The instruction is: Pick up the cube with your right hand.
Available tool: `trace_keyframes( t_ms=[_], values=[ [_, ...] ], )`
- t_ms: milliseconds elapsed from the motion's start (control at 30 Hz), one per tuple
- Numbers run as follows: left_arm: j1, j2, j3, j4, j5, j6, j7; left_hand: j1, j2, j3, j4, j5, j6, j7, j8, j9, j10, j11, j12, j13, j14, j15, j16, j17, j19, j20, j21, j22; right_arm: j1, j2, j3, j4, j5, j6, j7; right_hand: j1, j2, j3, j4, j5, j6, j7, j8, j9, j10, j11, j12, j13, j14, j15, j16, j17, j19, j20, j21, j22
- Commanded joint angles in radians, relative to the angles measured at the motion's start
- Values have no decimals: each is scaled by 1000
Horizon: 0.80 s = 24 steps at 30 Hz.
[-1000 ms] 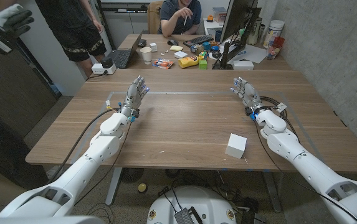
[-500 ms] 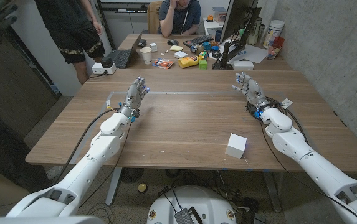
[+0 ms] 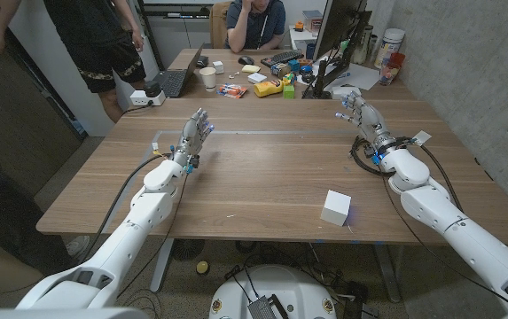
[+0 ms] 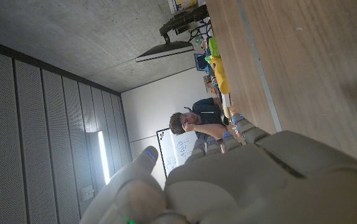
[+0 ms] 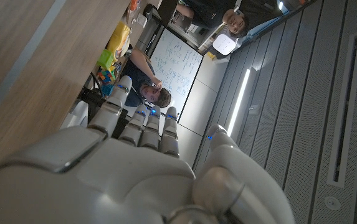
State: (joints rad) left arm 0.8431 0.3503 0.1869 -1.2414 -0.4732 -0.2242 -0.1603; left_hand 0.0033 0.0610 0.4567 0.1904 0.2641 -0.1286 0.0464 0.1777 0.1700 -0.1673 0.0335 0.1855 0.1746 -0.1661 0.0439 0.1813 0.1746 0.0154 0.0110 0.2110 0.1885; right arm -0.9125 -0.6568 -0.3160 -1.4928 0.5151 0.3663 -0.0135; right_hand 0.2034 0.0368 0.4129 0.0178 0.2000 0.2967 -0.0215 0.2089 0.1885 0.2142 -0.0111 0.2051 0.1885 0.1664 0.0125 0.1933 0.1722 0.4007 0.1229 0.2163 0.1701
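A white cube (image 3: 335, 206) sits on the wooden table (image 3: 262, 168) near its front edge, right of the middle. My right hand (image 3: 366, 118) is raised above the table's right side, well behind and to the right of the cube, fingers apart and holding nothing; its palm side fills the right wrist view. My left hand (image 3: 195, 135) stands over the table's left side with its fingers up and spread, nothing in it; its palm side shows in the left wrist view.
At the table's far end lie a laptop (image 3: 175, 79), a paper cup (image 3: 208, 78), a monitor (image 3: 338, 35) and small clutter. A seated person (image 3: 255, 22) is behind the table. Another person (image 3: 103, 40) stands at the back left. A tape line (image 3: 262, 133) crosses the table.
My right hand has lifted and moved to the right and farther back, away from the cube. The left hand and the cube have stayed put. The person at the far left edge has pulled their gloved hand out of view.
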Motion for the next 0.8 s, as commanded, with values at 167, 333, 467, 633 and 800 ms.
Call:
trace_keyframes(
  t_ms=[167,333,467,633,800],
  values=[
    [0,-17,-23,0,26,8,-16,0,115,3,0,5,-5,-1,5,5,-7,-1,5,3,-28,-1,5,4,1,4,5,2,-73,-75,47,-149,-103,12,-92,1,-12,-2,-12,7,18,-1,2,1,4,-12,-3,2,4,-6,-4,2,-6,-13,-8,1],
    [-2,-21,-25,3,29,7,-21,0,115,2,0,5,-5,-1,5,5,-7,-1,5,3,-29,0,5,4,1,5,5,2,-103,-93,67,-187,-138,24,-117,2,-12,-3,-15,8,23,-6,2,1,7,-13,-3,2,5,-4,-4,2,-5,-14,-9,0],
    [-5,-24,-25,6,33,6,-25,0,114,2,0,5,-4,-1,5,5,-8,0,4,3,-28,0,5,4,0,4,5,2,-129,-105,84,-222,-167,33,-137,4,-14,-4,-18,10,36,-3,5,0,14,-19,-1,2,11,-5,-3,2,0,-18,-10,0],
    [-7,-25,-26,7,36,6,-28,0,114,1,0,5,-4,0,5,5,-8,1,4,3,-29,0,5,4,0,4,5,2,-171,-129,113,-287,-226,23,-177,4,-14,-5,-20,11,41,-3,6,0,15,-20,-2,2,13,-5,-2,2,5,-21,-9,0],
    [-5,-26,-28,5,37,8,-30,0,114,1,0,5,-5,0,5,5,-8,-1,4,3,-29,0,5,4,0,5,5,2,-214,-147,144,-347,-278,8,-211,7,-13,-4,-23,12,44,4,5,0,19,-21,-1,2,15,-6,-2,1,7,-22,-10,0]
  ],
)
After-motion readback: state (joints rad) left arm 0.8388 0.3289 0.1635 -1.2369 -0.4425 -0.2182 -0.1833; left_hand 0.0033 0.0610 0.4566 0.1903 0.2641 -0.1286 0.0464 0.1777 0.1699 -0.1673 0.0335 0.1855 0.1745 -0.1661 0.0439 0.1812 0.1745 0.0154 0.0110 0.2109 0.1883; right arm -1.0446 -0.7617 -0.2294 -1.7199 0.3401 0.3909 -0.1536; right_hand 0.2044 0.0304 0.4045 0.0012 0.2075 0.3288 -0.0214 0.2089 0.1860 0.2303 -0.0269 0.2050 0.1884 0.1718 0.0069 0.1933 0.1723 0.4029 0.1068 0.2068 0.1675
